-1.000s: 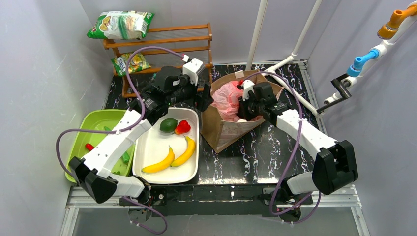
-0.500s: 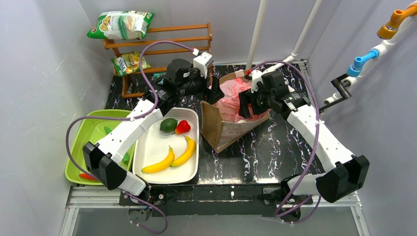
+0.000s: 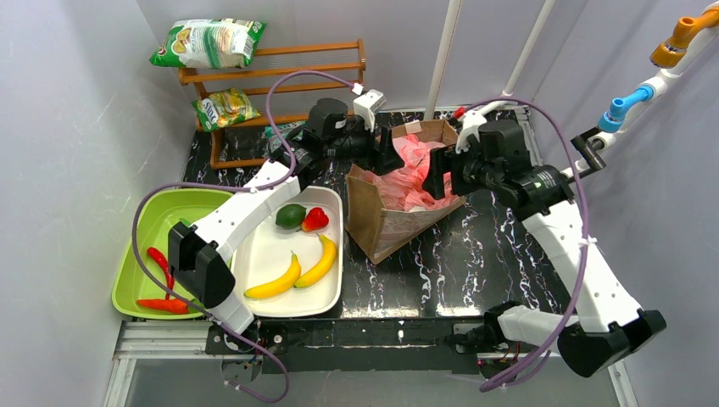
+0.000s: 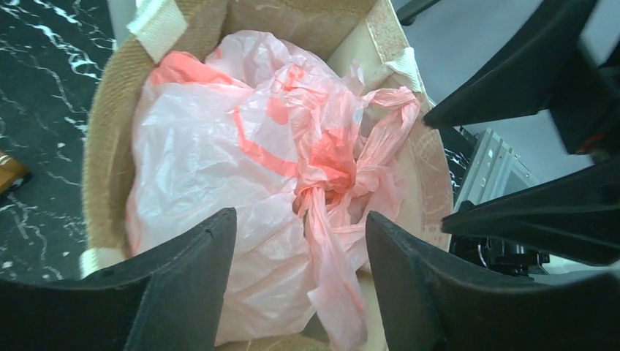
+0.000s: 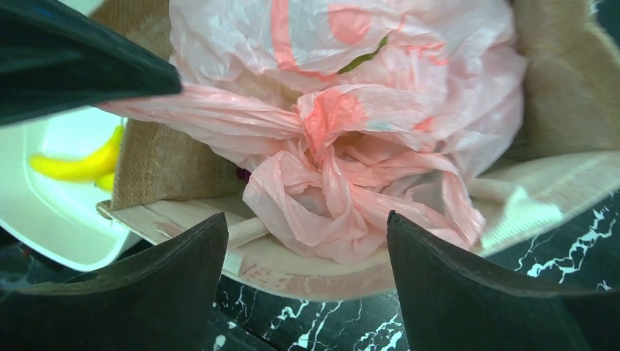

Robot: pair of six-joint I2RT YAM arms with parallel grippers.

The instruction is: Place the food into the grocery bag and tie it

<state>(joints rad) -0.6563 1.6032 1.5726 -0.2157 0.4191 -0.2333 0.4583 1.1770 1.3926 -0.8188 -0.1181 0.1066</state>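
The pink grocery bag [image 3: 409, 170] sits inside a brown paper bag [image 3: 379, 225], its handles twisted into a knot [image 4: 323, 189] on top. What it contains is hidden. My left gripper [image 3: 392, 158] hovers over the bag's left side, open; a loose handle strip [image 4: 333, 285] hangs between its fingers, unclamped. On the bag's right side my right gripper [image 3: 436, 174] is open just above the knot [image 5: 333, 121] with nothing in it. Two yellow bananas [image 3: 275, 281] lie in the white tray [image 3: 259, 246].
A green avocado [image 3: 291, 215] and a red pepper [image 3: 315, 219] share the white tray. A green tray [image 3: 174, 212] with red chillies is at the left. A wooden shelf [image 3: 280, 68] with snack packets stands behind. White poles rise at the back right.
The right gripper has opened, let go of the pink bag and lifted back to the right. The left arm has swung right over the bag, its jaws narrowing somewhat.
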